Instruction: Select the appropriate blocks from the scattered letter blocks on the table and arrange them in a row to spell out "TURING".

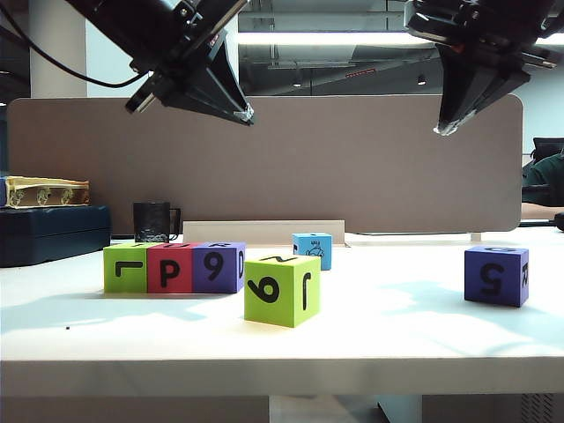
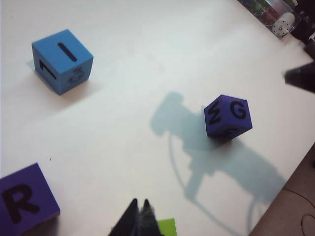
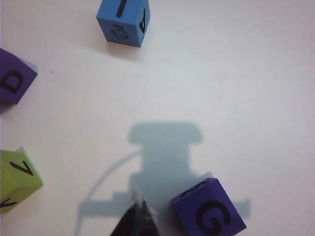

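While both arms hang high above the blocks, nothing is in hand.
Left gripper (image 1: 247, 113): upper left of the exterior view, jaws pressed together, empty, well above the table.
Right gripper (image 1: 447, 129): upper right, tips also together as its wrist view shows, empty.
Row done: a lime green foam cube (image 1: 125, 267), a red foam cube (image 1: 169, 267) and a purple foam cube (image 1: 218, 267) stand touching side by side at left centre; I judge this the start of the word, roughly half built.
Left to place: the loose lime green cube (image 1: 282, 289) at centre front, the small light blue fish cube (image 1: 312, 250) behind it, showing an I on top, and the purple G cube (image 1: 496, 275) far right.
Table: wide white desk (image 1: 397, 317); its pale front edge runs near the loose green cube.
Open room: bare top between centre and the G cube.
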